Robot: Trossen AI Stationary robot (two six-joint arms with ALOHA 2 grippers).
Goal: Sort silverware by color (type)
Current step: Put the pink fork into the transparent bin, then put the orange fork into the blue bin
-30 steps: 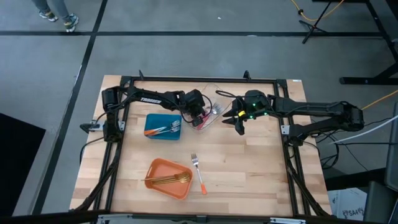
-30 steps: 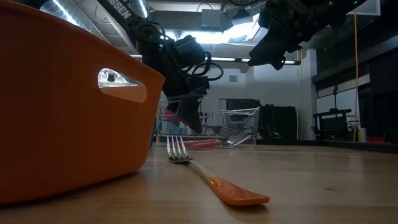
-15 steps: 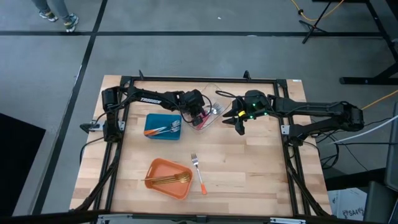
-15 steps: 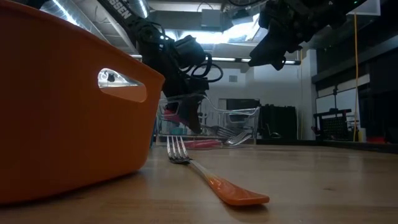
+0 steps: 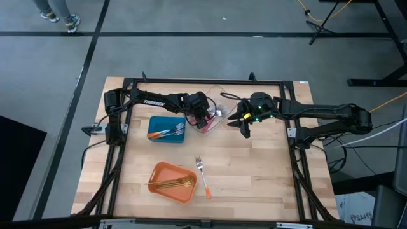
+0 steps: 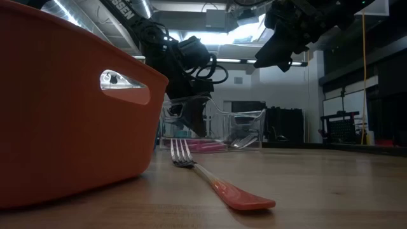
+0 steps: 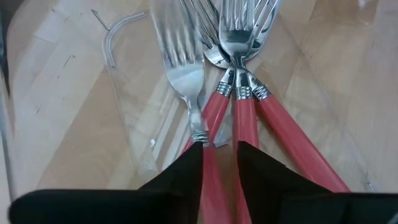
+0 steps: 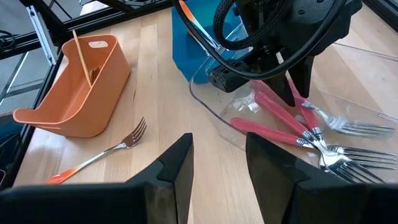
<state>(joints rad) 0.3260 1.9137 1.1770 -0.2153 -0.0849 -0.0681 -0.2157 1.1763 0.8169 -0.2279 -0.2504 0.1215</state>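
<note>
- the left gripper [image 7: 219,163] is down inside the clear container [image 5: 213,116] at the far middle of the table [image 5: 254,172], its two dark fingers a little apart and straddling the handle of one of the red-handled forks [image 7: 239,99]; they are not clamped on it.
- three or four of these forks lie in the clear container just beyond the fingertips, handles fanning toward the gripper, tines bunched together away from it.
- the right gripper [image 5: 244,127] hangs above the table just right of the clear container, its fingers parted and holding nothing.
- the orange-handled fork [image 5: 202,177] lies flat on the bare wood near the front, just right of the orange container [image 5: 172,182], well apart from both grippers.
- gold forks [image 5: 172,184] lie in the orange container.
- the blue container [image 5: 165,128], left of the clear one, holds orange-handled forks [image 5: 168,132].
</note>
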